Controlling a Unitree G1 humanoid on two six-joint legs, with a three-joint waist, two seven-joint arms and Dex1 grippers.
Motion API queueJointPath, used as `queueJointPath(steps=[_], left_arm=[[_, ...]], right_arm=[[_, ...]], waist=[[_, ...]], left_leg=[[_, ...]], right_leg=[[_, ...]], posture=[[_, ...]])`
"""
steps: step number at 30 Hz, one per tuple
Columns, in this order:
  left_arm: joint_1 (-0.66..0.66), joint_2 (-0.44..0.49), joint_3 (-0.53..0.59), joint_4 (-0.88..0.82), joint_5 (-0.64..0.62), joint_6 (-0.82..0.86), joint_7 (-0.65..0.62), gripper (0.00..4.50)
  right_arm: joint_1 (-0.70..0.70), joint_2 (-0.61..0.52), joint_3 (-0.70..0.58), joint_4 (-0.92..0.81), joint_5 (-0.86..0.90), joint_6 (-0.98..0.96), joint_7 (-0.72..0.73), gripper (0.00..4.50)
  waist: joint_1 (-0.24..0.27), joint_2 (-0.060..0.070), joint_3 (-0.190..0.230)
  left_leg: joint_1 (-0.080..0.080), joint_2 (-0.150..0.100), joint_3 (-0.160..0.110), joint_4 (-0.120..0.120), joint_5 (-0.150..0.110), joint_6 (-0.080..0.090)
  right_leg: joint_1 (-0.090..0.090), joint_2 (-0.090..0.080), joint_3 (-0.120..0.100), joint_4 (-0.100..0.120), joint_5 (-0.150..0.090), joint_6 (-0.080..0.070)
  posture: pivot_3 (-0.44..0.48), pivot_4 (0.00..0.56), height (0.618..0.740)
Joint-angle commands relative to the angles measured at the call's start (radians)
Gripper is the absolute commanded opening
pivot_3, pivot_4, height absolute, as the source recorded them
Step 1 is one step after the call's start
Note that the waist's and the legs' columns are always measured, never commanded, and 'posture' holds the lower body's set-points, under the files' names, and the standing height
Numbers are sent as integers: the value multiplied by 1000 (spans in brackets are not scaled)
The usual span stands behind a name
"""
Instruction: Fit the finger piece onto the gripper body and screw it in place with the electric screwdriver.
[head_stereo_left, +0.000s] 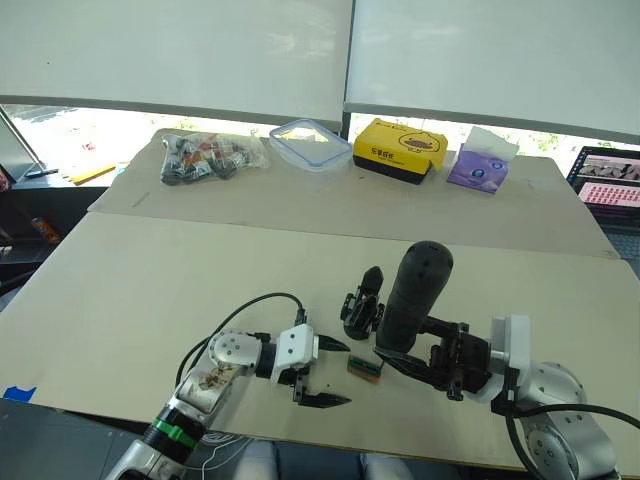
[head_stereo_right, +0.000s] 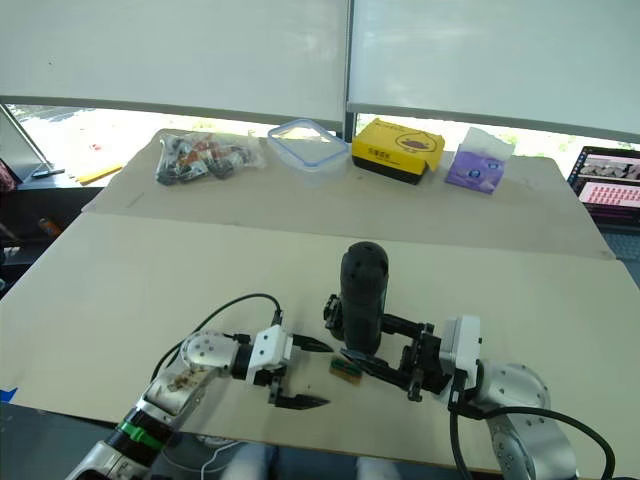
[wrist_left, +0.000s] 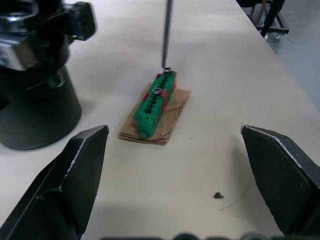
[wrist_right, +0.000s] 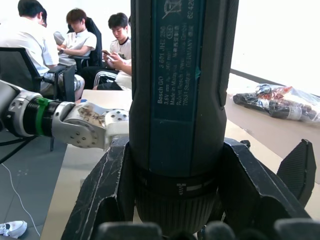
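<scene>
Electric screwdriver (head_stereo_left: 412, 300) held upright near the front edge of a beige table (head_stereo_left: 150, 290), clamped between the two black fingers of the right gripper (head_stereo_left: 425, 360). Thick dark barrel rising above the fingers, rounded end on top; printed label readable along the barrel in the right wrist view. Thin metal bit (wrist_left: 166, 32) pointing straight down, tip meeting a screw at the far end of a small green block (wrist_left: 156, 102). Green block lying on a scrap of brown paper (wrist_left: 172, 112), a second screw head sitting midway along its top.

Gripper body (head_stereo_left: 362, 305) standing on the table just beside the screwdriver, on its left, one pointed black finger sticking up. Round black base (wrist_left: 37, 110) close to the green block in the left wrist view, not touching it.

Left gripper (head_stereo_left: 322, 372) low over the table to the left of the green block, fingers spread wide apart and holding nothing, one pointed tip (head_stereo_left: 333, 345) aimed toward the block, the other (head_stereo_left: 325, 401) nearer the table's front edge. Black cable (head_stereo_left: 235, 315) looping up behind the left arm.

Along the far side of the table, well apart from the work: clear bag of small parts (head_stereo_left: 205, 157), clear plastic container (head_stereo_left: 310, 143), yellow box (head_stereo_left: 400, 149), purple tissue pack (head_stereo_left: 482, 165). Laptop screen (head_stereo_left: 608, 178) at the far right edge. Seated people (wrist_right: 75, 40) in the background of the right wrist view.
</scene>
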Motion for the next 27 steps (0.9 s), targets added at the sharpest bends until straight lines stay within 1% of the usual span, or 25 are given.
queueJointPath(steps=[1, 27], left_arm=[[47, 8, -54, -14, 19, 15, -3, 4500], [16, -18, -75, 0, 29, 43, 18, 4500]], right_arm=[[-19, -3, -13, -58, 32, -21, -11, 1903], [-16, 5, 13, -27, -12, -68, -8, 1903]], waist=[[0, 0, 0], [7, 0, 0]], left_leg=[[0, 0, 0, -1, 0, 0], [1, 0, 0, -1, 0, 0]], right_leg=[[0, 0, 0, 0, 0, 0], [0, 0, 0, -1, 0, -1]], posture=[[0, 150, 740], [0, 150, 740]])
